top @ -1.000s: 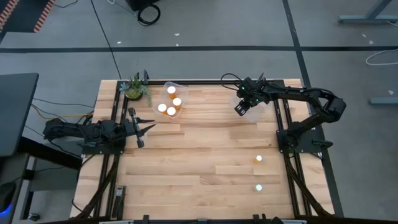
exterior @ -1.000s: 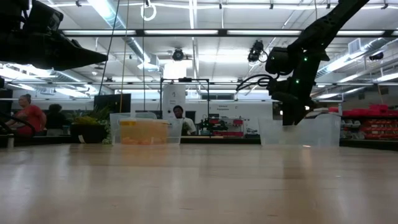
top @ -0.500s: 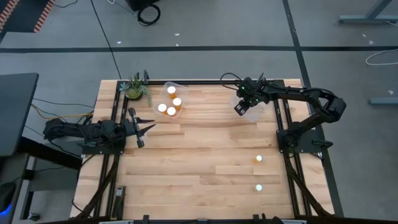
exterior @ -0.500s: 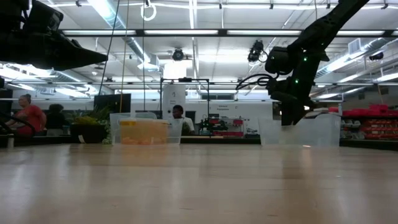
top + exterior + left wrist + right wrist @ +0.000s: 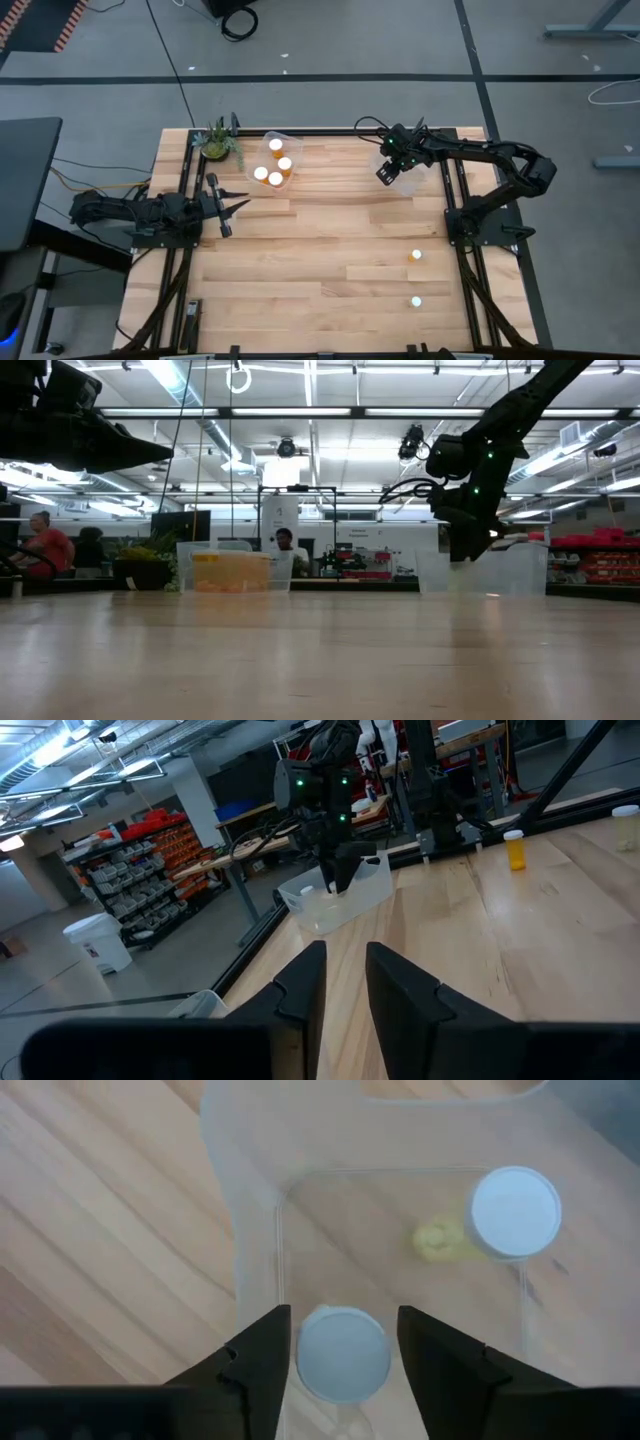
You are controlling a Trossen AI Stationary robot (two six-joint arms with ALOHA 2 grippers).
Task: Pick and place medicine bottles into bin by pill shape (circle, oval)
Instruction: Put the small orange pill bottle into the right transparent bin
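High view shows the right gripper (image 5: 389,173) hanging over a clear bin (image 5: 402,170) near the desk's far right corner, and the left gripper (image 5: 232,207) waiting at the left edge, its fingers spread with nothing between them. Another bin (image 5: 277,160) near the far edge beside a plant (image 5: 217,141) holds four bottles (image 5: 275,166), white caps up; two more bottles (image 5: 415,256) stand apart near the right edge, toward the near corner. Right wrist view alone looks into the right bin (image 5: 400,1240): the right gripper (image 5: 343,1355) has its fingers parted around a white cap (image 5: 343,1355), close on both sides, though contact cannot be told; that bottle stands upright, long axis toward the camera. A second bottle (image 5: 500,1220) in the same bin also shows its cap, leaning a little so some orange side is visible. Low view shows the far bin (image 5: 232,571) filled with orange, and people in the room behind. Left wrist view shows two bottles (image 5: 514,850) upright near the desk's edge. No label or writing can be read on any bottle
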